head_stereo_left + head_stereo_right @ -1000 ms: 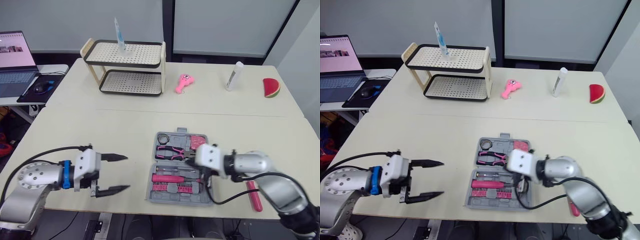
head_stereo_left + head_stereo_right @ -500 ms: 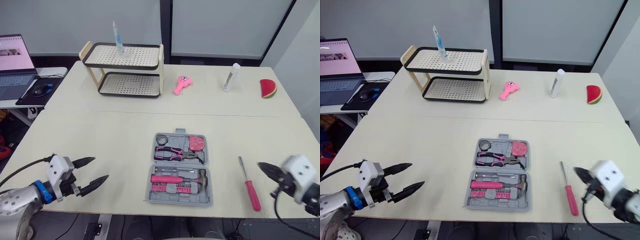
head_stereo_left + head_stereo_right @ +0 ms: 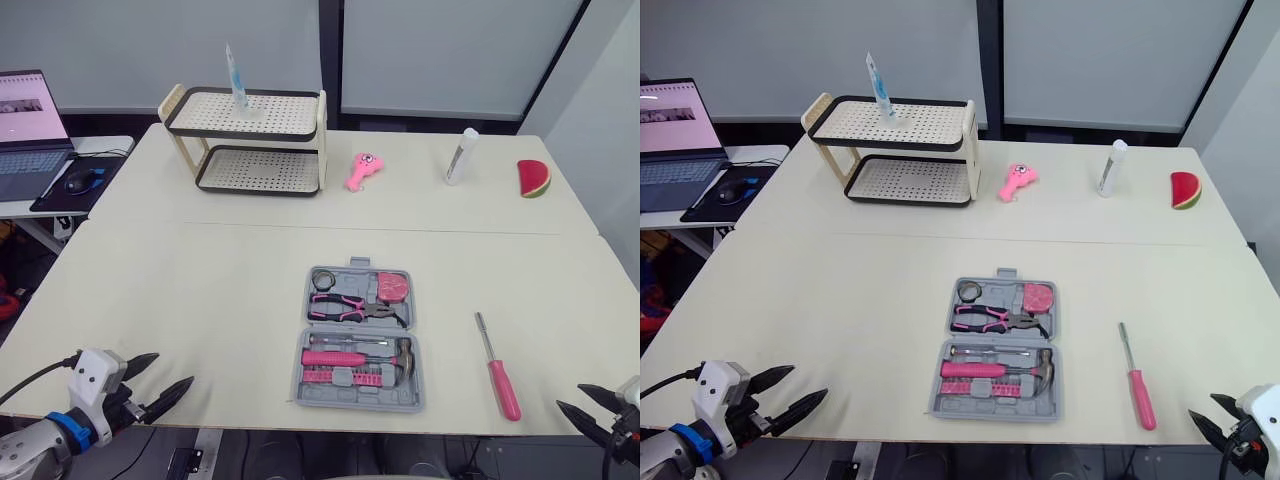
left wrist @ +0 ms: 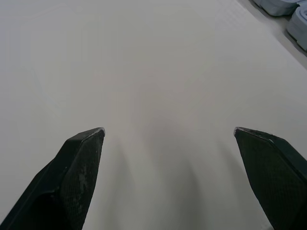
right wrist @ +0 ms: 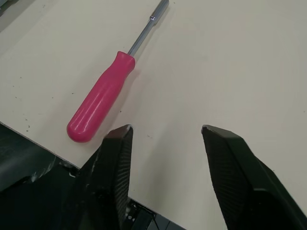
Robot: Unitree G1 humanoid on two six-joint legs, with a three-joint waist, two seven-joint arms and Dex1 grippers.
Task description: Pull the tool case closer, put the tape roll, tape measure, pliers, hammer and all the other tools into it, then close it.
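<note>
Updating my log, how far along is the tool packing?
Done: tape roll, pliers, tape measure and hammer lie in the open tool case. In hand: nothing; left gripper and right gripper are both open. Left: the screwdriver beside the tool case, then closing it.

A large beige table (image 3: 200,270) occupies the room's centre. Behind the table, pale frosted panels (image 3: 450,50) are split by a dark post (image 3: 332,50). Beside the table, a low desk (image 3: 120,142) carries a laptop (image 3: 25,130).
</note>
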